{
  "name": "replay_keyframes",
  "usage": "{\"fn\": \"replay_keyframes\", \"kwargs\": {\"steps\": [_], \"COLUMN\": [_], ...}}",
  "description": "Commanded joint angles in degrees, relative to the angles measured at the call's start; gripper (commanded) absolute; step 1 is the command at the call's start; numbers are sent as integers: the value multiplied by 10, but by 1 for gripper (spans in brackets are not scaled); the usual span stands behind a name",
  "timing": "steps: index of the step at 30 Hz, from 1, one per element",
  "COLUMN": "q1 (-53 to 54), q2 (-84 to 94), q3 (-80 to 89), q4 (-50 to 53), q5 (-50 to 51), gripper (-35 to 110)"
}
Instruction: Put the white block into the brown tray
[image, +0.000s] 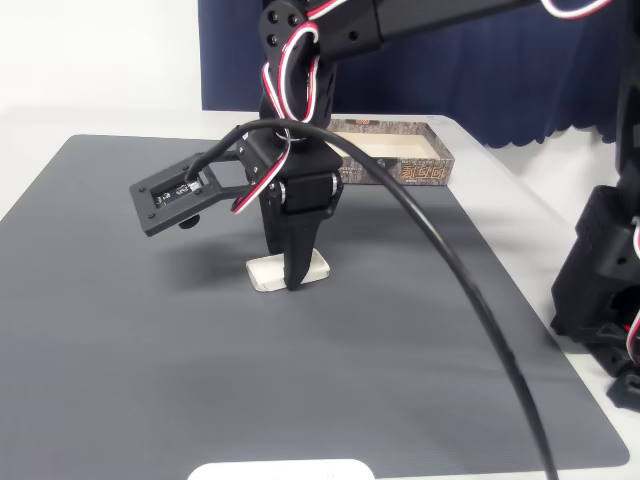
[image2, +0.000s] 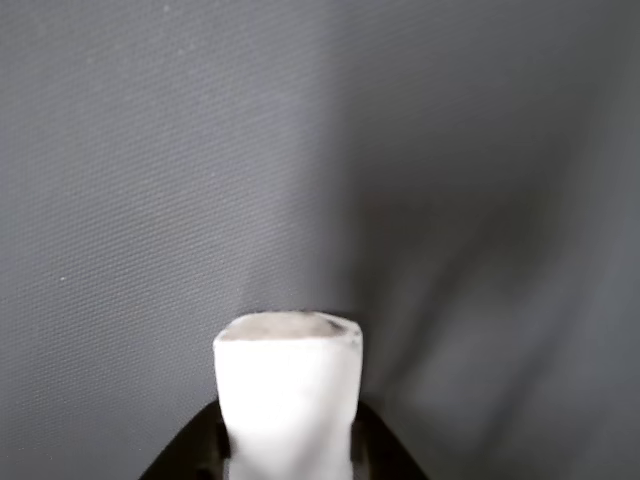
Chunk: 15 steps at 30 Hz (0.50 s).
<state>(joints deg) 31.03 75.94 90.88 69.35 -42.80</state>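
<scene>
The white block (image: 264, 272) lies flat on the dark grey mat near its middle. My gripper (image: 293, 280) points straight down onto it, its black fingers meeting on the block's midsection. In the wrist view the white block (image2: 288, 385) stands out between the two black fingers (image2: 190, 455), which press against both of its sides; the gripper (image2: 288, 445) is shut on it. The block still rests on the mat. The brown tray (image: 425, 172), with bark-patterned walls and a cream inside, sits behind the arm at the mat's far right.
The grey mat (image: 120, 330) covers most of the white table. A thick black cable (image: 470, 290) arcs from the arm to the front right. A black structure (image: 600, 270) stands off the mat's right edge. A white object (image: 280, 470) pokes in at the bottom edge.
</scene>
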Motion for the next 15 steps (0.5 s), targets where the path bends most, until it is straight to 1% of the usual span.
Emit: {"fn": "replay_keyframes", "kwargs": {"steps": [1, 8, 15], "q1": [-4, -7, -3], "q2": [18, 79, 167], "q3": [6, 24, 73], "q4": [1, 15, 8], "q5": [4, 32, 48], "gripper": [14, 10, 9]}}
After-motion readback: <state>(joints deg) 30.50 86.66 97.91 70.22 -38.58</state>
